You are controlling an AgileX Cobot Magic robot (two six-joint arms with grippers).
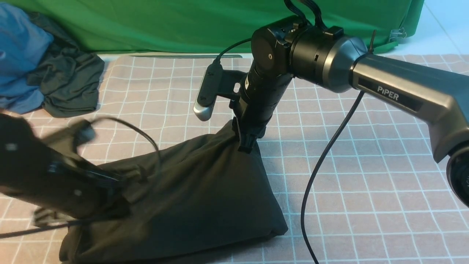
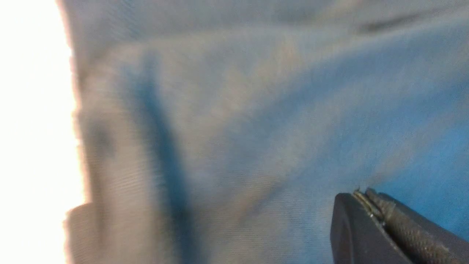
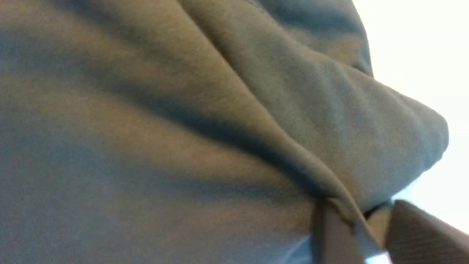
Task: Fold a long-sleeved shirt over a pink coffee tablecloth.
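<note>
Where the dusty-pink tablecloth (image 1: pixel 366 176) with its thin white grid covers the counter, the black long-sleeved shirt (image 1: pixel 198 198) lies bunched on its near-left part, one corner drawn up into a peak below the right arm. The right pincer (image 1: pixel 246 146) points straight down onto that peak; in the right wrist view its two fingers (image 3: pixel 331 234) stand slightly apart with a ridge of the shirt's cloth (image 3: pixel 220 121) between them, so the fabric sits in a loosened grip, and whether the fingers bear on it with any force cannot be told. The left arm enters low from the left, blurred by motion, and its pincer (image 1: pixel 121 183) is moving above the shirt's left side. In the left wrist view the left pincer (image 2: pixel 370 205) has its fingers pressed together, with the shirt's fabric (image 2: pixel 238 128) filling the picture right at the tips; whether any cloth is caught between them cannot be seen. A black cable (image 1: pixel 322 165) hangs from the right arm and trails over the tablecloth to the right of the shirt. At the far left a blue garment (image 1: pixel 20 55) and a dark grey-green garment (image 1: pixel 69 84) lie heaped together, well apart from the shirt. A bright green cloth (image 1: pixel 183 22) hangs along the far edge of the counter.
</note>
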